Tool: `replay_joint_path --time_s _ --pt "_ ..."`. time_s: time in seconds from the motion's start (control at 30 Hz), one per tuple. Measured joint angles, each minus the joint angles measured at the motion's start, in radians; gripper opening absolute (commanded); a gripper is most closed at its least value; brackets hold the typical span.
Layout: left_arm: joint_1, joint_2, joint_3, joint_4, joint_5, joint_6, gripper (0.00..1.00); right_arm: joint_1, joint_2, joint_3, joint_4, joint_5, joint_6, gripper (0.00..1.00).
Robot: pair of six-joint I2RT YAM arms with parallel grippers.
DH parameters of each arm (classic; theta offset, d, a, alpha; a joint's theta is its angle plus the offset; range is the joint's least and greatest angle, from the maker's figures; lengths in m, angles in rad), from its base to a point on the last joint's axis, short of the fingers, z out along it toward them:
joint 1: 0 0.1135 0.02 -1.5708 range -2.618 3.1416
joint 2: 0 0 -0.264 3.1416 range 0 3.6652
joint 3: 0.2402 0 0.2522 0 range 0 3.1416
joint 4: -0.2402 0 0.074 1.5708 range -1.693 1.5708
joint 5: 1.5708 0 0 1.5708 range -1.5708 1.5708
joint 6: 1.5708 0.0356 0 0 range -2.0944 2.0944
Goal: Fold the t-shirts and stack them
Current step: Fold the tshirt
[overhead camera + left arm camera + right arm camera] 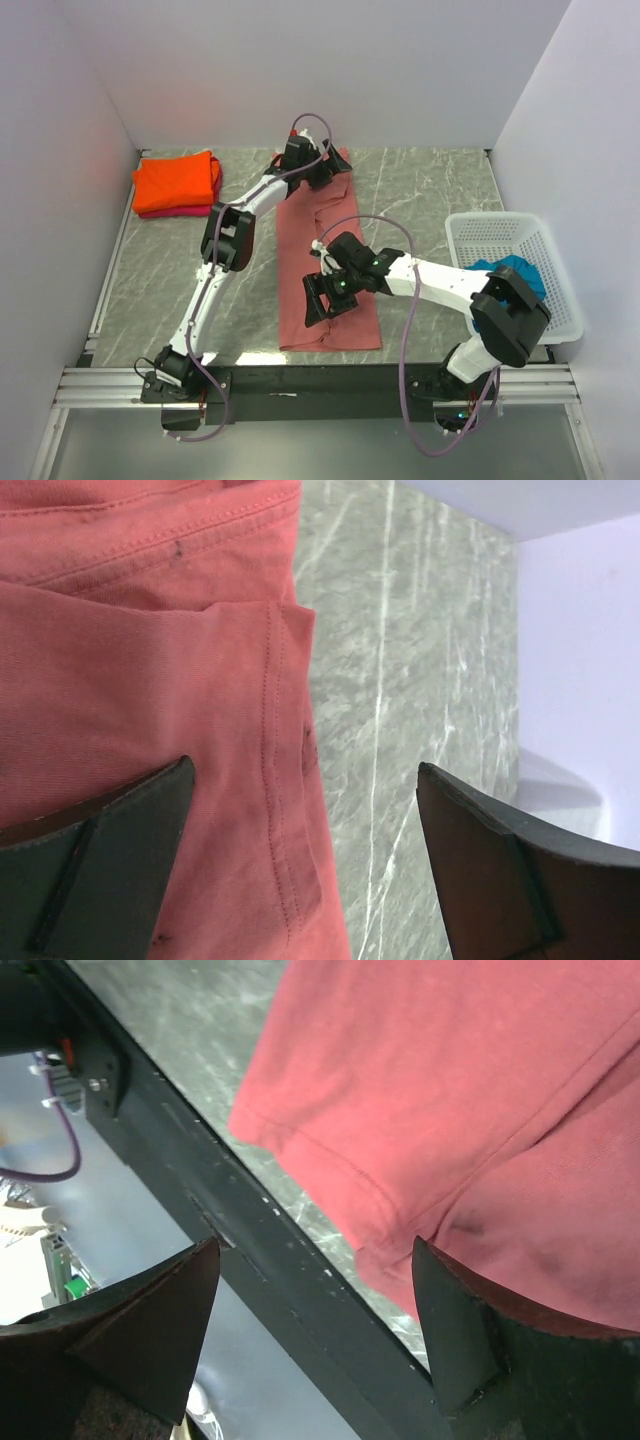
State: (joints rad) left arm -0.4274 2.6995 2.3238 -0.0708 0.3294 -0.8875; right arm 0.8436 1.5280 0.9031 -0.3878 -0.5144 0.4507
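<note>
A dusty brick-red t-shirt (322, 250) lies as a long folded strip down the middle of the marble table. My left gripper (320, 170) stands open over its far end; in the left wrist view the shirt's (130, 660) stitched hem edge runs between the fingers of the gripper (305, 770). My right gripper (326, 298) hangs open over the shirt's near left corner; the right wrist view has that corner (450, 1080) beside the gripper (315, 1250). Neither holds cloth. An orange t-shirt (176, 182) lies folded on a pink-red one (195, 211) at the back left. A teal-blue one (512, 271) sits in the basket.
The white lattice basket (490, 218) stands at the table's right edge. A black rail (330, 375) runs along the near edge. White walls close in the back and both sides. Bare marble (430, 190) shows between shirt and basket.
</note>
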Motion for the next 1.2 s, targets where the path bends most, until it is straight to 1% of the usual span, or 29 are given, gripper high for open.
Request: replay_joint_path --time_s 0.1,0.23,0.33,0.4,0.47,0.53,0.6,0.7,0.77,0.83,0.9,0.93,1.0,1.07,1.13,1.2 --pt "-0.004 0.017 0.016 0.037 0.023 -0.001 0.99 0.0 -0.029 0.0 -0.001 0.008 0.005 0.84" --pt "-0.013 0.029 0.032 0.05 0.048 -0.001 0.99 -0.002 -0.093 0.0 -0.021 0.077 0.024 0.86" --pt "-0.02 0.002 0.026 0.024 0.05 0.015 0.99 -0.034 -0.168 -0.002 -0.02 0.113 0.051 0.87" --pt "-0.024 -0.052 -0.002 -0.021 0.051 0.035 0.99 -0.076 -0.226 -0.014 -0.005 0.134 0.072 0.88" --pt "-0.028 -0.178 -0.105 -0.079 0.048 0.065 0.99 -0.117 -0.279 -0.041 0.01 0.161 0.092 0.88" --pt "-0.037 -0.343 -0.259 -0.114 0.03 0.095 0.99 -0.158 -0.325 -0.076 0.014 0.189 0.109 0.9" --pt "-0.058 -0.566 -0.428 -0.154 -0.014 0.13 0.99 -0.197 -0.372 -0.125 0.019 0.214 0.125 0.93" --pt "-0.109 -0.883 -0.678 -0.133 -0.101 0.147 0.99 -0.241 -0.426 -0.182 0.002 0.243 0.137 0.98" --pt "-0.151 -1.101 -0.87 -0.124 -0.138 0.138 0.99 -0.262 -0.452 -0.204 -0.025 0.258 0.135 0.99" --pt "-0.183 -1.249 -1.033 -0.134 -0.159 0.116 0.99 -0.273 -0.469 -0.217 -0.047 0.261 0.133 1.0" --pt "-0.201 -1.369 -1.209 -0.159 -0.186 0.079 0.99 -0.276 -0.486 -0.239 -0.06 0.257 0.132 1.0" --pt "-0.212 -1.394 -1.263 -0.179 -0.196 0.066 0.99 -0.278 -0.493 -0.253 -0.068 0.253 0.132 1.0" --pt "-0.245 -1.445 -1.423 -0.243 -0.227 0.024 0.99 -0.279 -0.513 -0.292 -0.081 0.244 0.133 1.0" --pt "-0.297 -1.489 -1.55 -0.335 -0.247 -0.029 0.99 -0.279 -0.541 -0.329 -0.104 0.236 0.133 0.99" --pt "-0.353 -1.573 -1.659 -0.414 -0.247 -0.087 0.99 -0.279 -0.583 -0.367 -0.13 0.229 0.136 0.99" --pt "-0.385 -1.68 -1.74 -0.439 -0.237 -0.145 0.99 -0.279 -0.627 -0.402 -0.137 0.209 0.14 0.99"
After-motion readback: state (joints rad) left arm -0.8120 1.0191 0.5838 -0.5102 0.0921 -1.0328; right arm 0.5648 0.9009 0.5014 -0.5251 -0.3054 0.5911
